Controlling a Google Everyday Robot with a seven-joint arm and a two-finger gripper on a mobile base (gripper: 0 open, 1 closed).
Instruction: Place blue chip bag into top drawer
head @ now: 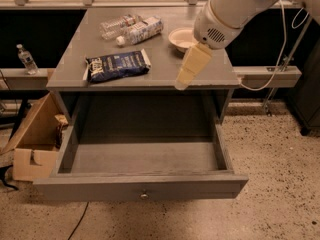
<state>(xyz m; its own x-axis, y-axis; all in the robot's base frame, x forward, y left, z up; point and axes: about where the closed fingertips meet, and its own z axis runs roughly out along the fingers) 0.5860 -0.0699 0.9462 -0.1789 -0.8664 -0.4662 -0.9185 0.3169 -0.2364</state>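
Note:
The blue chip bag [118, 65] lies flat on the left front part of the grey cabinet's top, white lettering up. The top drawer [142, 186] below it is pulled fully out and its inside is bare; a small round knob sits at the centre of its front. My gripper [181, 83] is cream-coloured and points down-left over the front right part of the cabinet top. It is well to the right of the bag, apart from it, and holds nothing that I can see.
Two clear water bottles [132, 29] and a white bowl [181, 36] sit at the back of the cabinet top [70, 74]. An open cardboard box [32, 139] stands on the floor at the left. A small bottle [26, 59] stands on the left ledge. A cable [280, 59] hangs at the right.

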